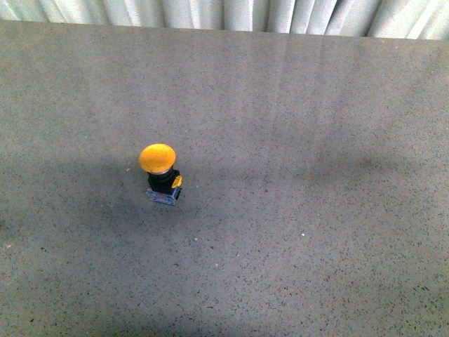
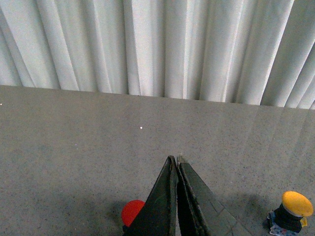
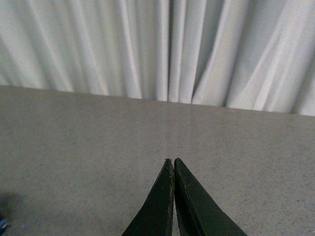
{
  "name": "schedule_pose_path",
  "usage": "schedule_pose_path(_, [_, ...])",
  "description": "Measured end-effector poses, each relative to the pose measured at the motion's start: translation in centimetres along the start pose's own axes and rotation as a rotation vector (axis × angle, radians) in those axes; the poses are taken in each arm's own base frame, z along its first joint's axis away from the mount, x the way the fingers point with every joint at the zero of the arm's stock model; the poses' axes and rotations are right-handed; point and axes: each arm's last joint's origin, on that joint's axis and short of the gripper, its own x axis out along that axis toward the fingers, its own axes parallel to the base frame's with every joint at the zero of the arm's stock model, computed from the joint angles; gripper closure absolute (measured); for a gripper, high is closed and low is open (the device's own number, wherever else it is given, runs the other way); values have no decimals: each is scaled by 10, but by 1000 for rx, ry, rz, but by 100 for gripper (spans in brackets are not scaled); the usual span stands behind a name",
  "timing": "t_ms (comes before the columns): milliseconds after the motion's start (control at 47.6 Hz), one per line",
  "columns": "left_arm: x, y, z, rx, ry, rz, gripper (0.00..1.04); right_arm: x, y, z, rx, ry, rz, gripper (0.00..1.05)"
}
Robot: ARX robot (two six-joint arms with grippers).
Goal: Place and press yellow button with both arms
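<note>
The yellow button (image 1: 161,173) stands upright on the grey speckled table, left of centre in the front view, its domed cap on a black neck and small square base. Neither arm shows in the front view. In the left wrist view the same yellow button (image 2: 292,211) sits low at one side, well apart from my left gripper (image 2: 176,159), whose black jaws are shut with nothing between them. My right gripper (image 3: 173,161) is also shut and empty, hovering over bare table; only the edge of the button's base shows in that view.
A red button cap (image 2: 132,212) peeks out from behind the left gripper's jaws in the left wrist view. A white pleated curtain (image 1: 231,14) hangs along the table's far edge. The grey table (image 1: 316,210) spreads wide to the right of the yellow button.
</note>
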Motion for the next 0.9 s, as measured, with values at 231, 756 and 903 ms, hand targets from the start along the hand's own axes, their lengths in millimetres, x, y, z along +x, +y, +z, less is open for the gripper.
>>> schedule_pose_path(231, [0, 0, 0, 0, 0, 0, 103, -15, -6, -6, 0, 0, -23, 103])
schedule_pose_path(756, [0, 0, 0, 0, 0, 0, 103, -47, -6, -12, 0, -23, -23, 103])
schedule_pose_path(903, [0, 0, 0, 0, 0, 0, 103, -51, -6, -10, 0, -30, -23, 103])
